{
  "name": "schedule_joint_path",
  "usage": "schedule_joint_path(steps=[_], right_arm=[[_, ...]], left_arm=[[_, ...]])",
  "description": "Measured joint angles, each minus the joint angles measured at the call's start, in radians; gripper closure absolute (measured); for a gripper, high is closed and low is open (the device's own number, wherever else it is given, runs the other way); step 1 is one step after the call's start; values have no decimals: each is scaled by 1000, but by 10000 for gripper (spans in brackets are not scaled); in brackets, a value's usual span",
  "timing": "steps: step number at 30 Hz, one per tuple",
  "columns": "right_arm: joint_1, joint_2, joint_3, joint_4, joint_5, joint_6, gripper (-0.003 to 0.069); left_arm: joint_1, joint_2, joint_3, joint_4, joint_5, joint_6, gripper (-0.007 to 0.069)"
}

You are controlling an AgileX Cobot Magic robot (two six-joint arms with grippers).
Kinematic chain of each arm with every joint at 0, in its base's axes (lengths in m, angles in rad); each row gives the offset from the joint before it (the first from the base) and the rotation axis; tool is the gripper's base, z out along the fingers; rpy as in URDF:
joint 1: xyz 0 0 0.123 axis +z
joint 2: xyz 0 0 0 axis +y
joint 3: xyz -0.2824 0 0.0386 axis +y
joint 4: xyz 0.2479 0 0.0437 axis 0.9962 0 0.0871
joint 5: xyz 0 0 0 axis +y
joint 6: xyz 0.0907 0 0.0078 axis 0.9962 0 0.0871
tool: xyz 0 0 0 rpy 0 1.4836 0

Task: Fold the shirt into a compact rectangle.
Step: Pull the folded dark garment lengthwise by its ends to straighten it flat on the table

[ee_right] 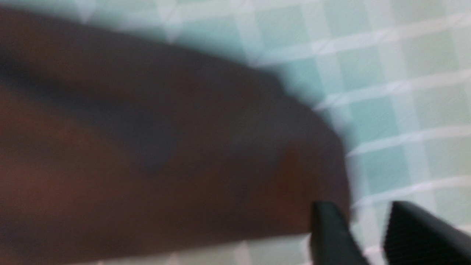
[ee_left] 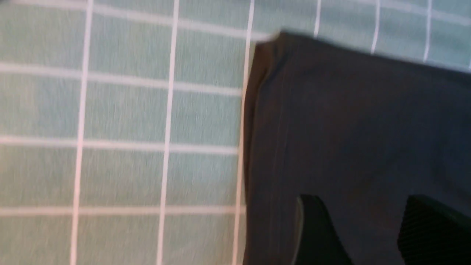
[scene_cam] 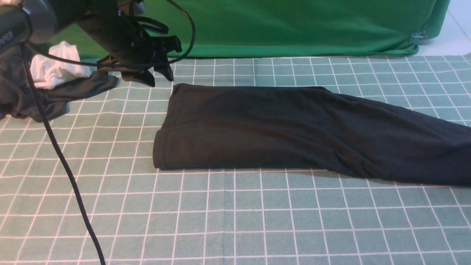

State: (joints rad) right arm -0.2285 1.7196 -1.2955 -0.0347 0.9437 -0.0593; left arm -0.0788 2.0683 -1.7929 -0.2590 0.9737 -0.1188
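The black shirt (scene_cam: 294, 129) lies on the checked table cloth (scene_cam: 235, 221) as a long folded strip, running from the middle off the right edge. No print or label shows. My left gripper (scene_cam: 160, 80) hangs open well above the table by the strip's far left corner. In the left wrist view its fingers (ee_left: 312, 228) are spread over the shirt (ee_left: 349, 129) with nothing between them. My right gripper (ee_right: 362, 208) is outside the front view. In the blurred right wrist view it is open beside the shirt's end (ee_right: 165, 147), with bare cloth showing between its fingers.
A dark grey garment (scene_cam: 55, 95) bunched with a white cloth (scene_cam: 55, 68) lies at the back left. A black cable (scene_cam: 62, 162) hangs down across the left front. A green backdrop (scene_cam: 294, 25) closes off the far side, with a metal clip (scene_cam: 417, 36) at its right.
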Motion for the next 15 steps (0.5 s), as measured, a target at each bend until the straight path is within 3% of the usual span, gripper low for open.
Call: schedule_joint_path(steps=[3, 5, 11, 15], right_arm=[[-6, 0, 64, 41, 1, -54, 590], [-13, 0, 89, 47, -6, -58, 584], [-49, 1, 111, 50, -32, -49, 347], [-50, 1, 111, 53, -36, -47, 298]], left_arm=[[0, -9, 3, 0, 153, 50, 330], [0, -20, 24, 0, 195, 61, 334], [0, -56, 236, -7, 240, 58, 363], [0, -56, 304, -20, 189, 48, 357]])
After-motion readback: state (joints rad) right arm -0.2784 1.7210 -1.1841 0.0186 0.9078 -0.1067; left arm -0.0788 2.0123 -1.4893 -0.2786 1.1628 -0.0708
